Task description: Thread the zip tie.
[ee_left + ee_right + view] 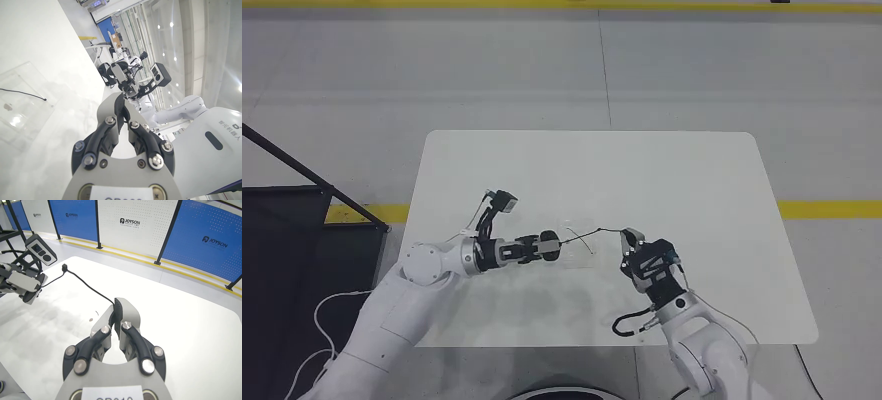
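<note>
The gripped ends of the black zip tie [85, 284] are hidden inside the pads. The right end effector [115, 303] is pinched together on one end and the left end effector [121, 97] on the other, holding the tie in the air above the tabletop [702, 180]. Its head [64, 267] stands up between them, but whether the strap passes through it is too fine to tell. Beneath lies a clear sheet [28, 75] bearing a second black strand [22, 93], cut off at the frame's edge. Both arms reach in over the tabletop's front part, the left one across its left side, with the grippers near the middle.

You see a white rounded table [722, 180] on a pale grey floor [542, 70] with a yellow line [832, 208]; blue and white perforated panels [198, 224] on black posts [168, 232] stand behind.
</note>
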